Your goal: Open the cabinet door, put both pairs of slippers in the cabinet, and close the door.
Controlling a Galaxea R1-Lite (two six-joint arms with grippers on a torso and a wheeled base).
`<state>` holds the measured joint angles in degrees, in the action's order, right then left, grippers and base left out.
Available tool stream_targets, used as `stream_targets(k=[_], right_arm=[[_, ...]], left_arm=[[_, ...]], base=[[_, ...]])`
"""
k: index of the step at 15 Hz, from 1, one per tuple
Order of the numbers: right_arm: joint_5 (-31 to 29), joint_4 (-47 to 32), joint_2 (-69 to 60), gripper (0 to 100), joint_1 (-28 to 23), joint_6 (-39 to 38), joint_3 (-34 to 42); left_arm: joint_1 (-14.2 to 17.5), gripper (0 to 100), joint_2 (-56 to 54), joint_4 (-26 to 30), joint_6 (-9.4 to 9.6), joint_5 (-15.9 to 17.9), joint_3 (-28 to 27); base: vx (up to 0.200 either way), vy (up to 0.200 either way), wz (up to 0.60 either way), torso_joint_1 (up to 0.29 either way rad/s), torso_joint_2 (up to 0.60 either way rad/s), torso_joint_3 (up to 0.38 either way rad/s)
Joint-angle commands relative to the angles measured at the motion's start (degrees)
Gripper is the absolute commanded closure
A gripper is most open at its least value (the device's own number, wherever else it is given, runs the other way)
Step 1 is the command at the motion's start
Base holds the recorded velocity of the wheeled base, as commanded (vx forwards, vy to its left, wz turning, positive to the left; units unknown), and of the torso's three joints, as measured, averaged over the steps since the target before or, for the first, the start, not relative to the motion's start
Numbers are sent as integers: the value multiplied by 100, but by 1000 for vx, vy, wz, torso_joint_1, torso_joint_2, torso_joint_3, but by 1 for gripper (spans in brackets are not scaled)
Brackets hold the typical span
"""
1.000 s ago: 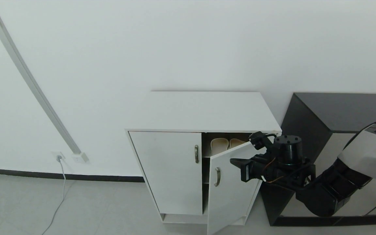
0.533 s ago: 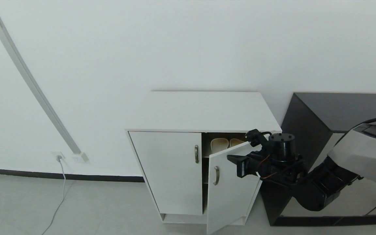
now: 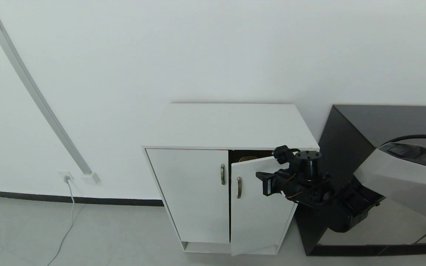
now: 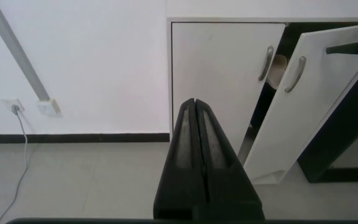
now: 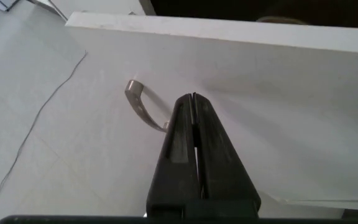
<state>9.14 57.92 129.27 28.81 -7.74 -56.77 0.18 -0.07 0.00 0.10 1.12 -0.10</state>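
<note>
The white cabinet stands against the wall with its left door shut. Its right door is ajar by a narrow gap. My right gripper is shut with nothing in it, its tip against the door's outer face, beside the metal handle. A beige slipper peeks over the door's top edge on the upper shelf. It also shows through the gap as the slipper. My left gripper is shut and empty, held back, facing the cabinet from a distance.
A black cabinet stands right beside the white one. A wall socket with a cable on the grey floor is at the left, under a slanted wall trunking. Open floor lies in front of the cabinet.
My right gripper has moved left and towards the cabinet, pushing the right door from well ajar to nearly shut. The slippers inside are now mostly hidden.
</note>
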Motion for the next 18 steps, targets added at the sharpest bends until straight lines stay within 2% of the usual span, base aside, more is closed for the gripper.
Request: stream_targets(k=[1, 9, 13, 18], right_arm=[[-106, -96, 116, 100, 2, 1, -141], [-791, -641, 283, 100, 29, -8, -686], [-826, -650, 301, 100, 29, -8, -748], [-1231, -659, 494, 100, 46, -8, -1003]], left_arm=[[-1, 100, 7, 0, -1, 2, 1], [-1, 100, 7, 0, -1, 2, 1], [-1, 100, 7, 0, -1, 2, 1], [-1, 100, 7, 0, -1, 2, 1]], base=[[0, 0, 0, 0, 0, 0], [0, 0, 0, 0, 0, 0], [0, 0, 0, 0, 0, 0], [0, 0, 0, 0, 0, 0]])
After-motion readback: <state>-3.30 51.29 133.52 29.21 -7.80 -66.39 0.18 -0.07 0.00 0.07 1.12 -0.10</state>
